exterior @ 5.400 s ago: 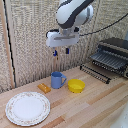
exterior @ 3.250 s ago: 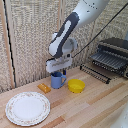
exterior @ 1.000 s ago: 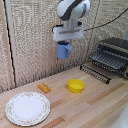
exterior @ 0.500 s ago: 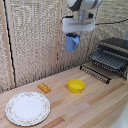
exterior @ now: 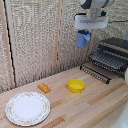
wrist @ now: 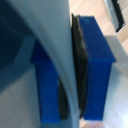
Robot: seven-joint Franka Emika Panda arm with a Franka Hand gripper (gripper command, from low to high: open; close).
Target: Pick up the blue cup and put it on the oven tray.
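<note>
The blue cup (exterior: 83, 39) is held in the air by the gripper (exterior: 84, 36), well above the wooden tabletop (exterior: 95, 107) and in front of the woven reed wall (exterior: 37, 40). The gripper's jaws are closed on the cup, which hangs below the white gripper body. In the wrist view the blue cup (wrist: 97, 70) fills much of the picture as a pale, blurred curved shape, with the gripper's strong blue fingertips closed on its wall.

The oven tray (exterior: 102, 71), a wire rack of parallel bars, is seen projecting from the dark grey toaster oven (exterior: 114, 52) at the exterior view's right. The cup is placed higher than the tray and toward the exterior view's left of it, apart from it.

On the tabletop a yellow bowl (exterior: 76, 85) is found roughly below the held cup, near the front edge of the tray but not touching it. A small orange-yellow block (exterior: 44, 88) lies further to the exterior view's left, and a round patterned white plate (exterior: 27, 107) is set nearest the left front corner, apart from the block.
</note>
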